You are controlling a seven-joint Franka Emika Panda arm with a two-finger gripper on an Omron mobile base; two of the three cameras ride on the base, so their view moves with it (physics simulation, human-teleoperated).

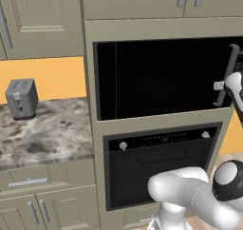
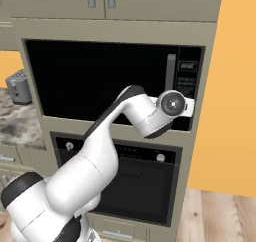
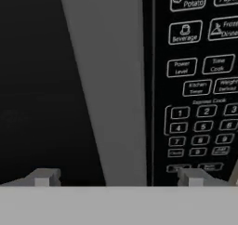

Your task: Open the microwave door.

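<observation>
Door: I see the door shut, a wide black glass panel flush in the beige cabinet front, above the oven.
Handle: the grey vertical handle runs down the door's right edge, beside the button panel; in my right base view it stands just left of that panel.
Microwave: the microwave is built in at chest height of the cabinet column, with cupboards above it.
Gripper: my gripper is right up at the handle; from the hand camera one fingertip sits left of the bar and the other over the button panel, so the handle lies between them.
Jaws: spread wide, either side of the bar, gripping nothing that I can see.
Arm: in my left base view the hand reaches the handle's lower half from the right.
Counter: a grey toaster stands on the marbled counter, well left of the microwave.
</observation>
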